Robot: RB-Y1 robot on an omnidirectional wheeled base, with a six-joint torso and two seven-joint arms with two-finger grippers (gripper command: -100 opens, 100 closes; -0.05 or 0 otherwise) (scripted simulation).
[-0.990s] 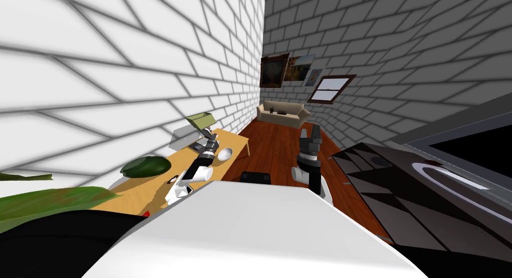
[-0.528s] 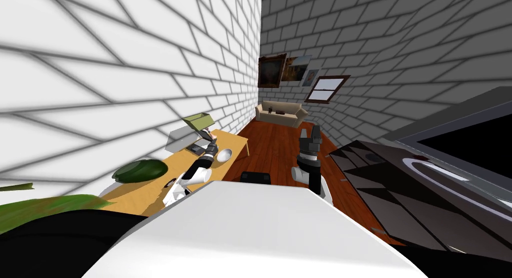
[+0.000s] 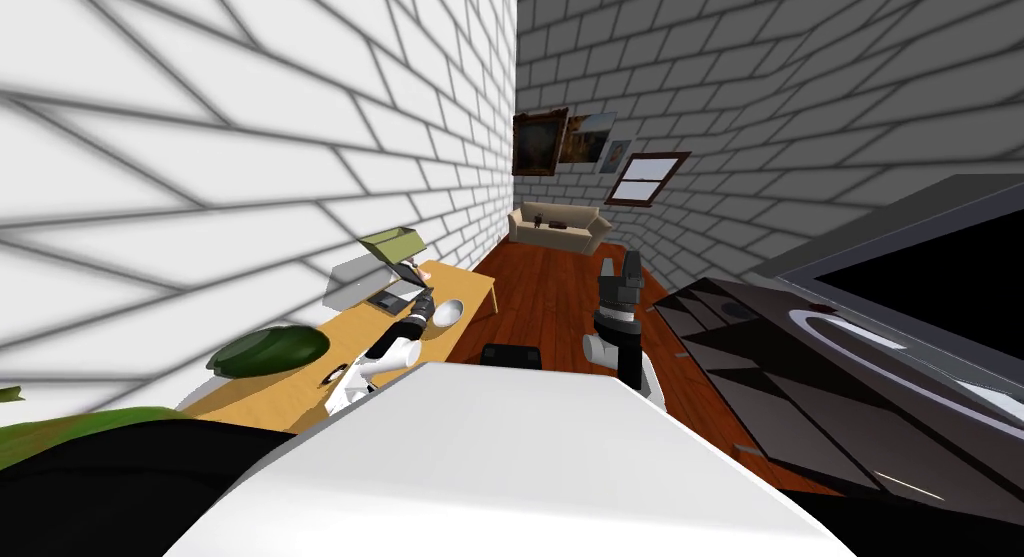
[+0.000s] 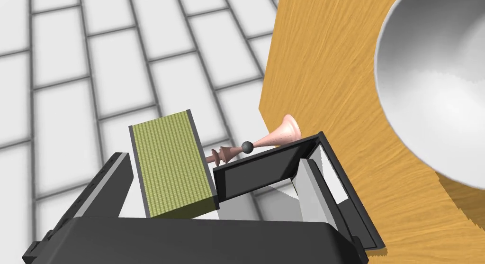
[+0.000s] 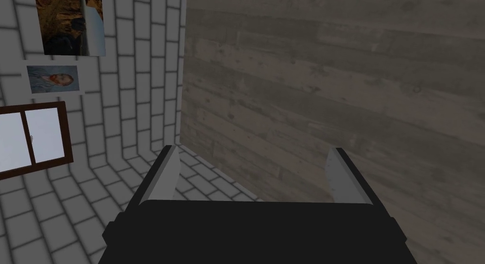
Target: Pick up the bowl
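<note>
The left hand [image 4: 220,147] hangs over the orange wooden table [image 4: 322,76] with fingers spread, gripping nothing. The white bowl [image 4: 426,86] sits on the table just beside it, outside the fingers. A white brick wall [image 3: 250,161] backs the table. The right hand [image 5: 253,154], also spread, is raised above the red-brown plank floor [image 3: 550,291].

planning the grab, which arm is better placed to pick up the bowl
Left. The left gripper hangs open over the wooden table, right beside the bowl. The right gripper is raised over the floor, pointing away from the table.
</note>
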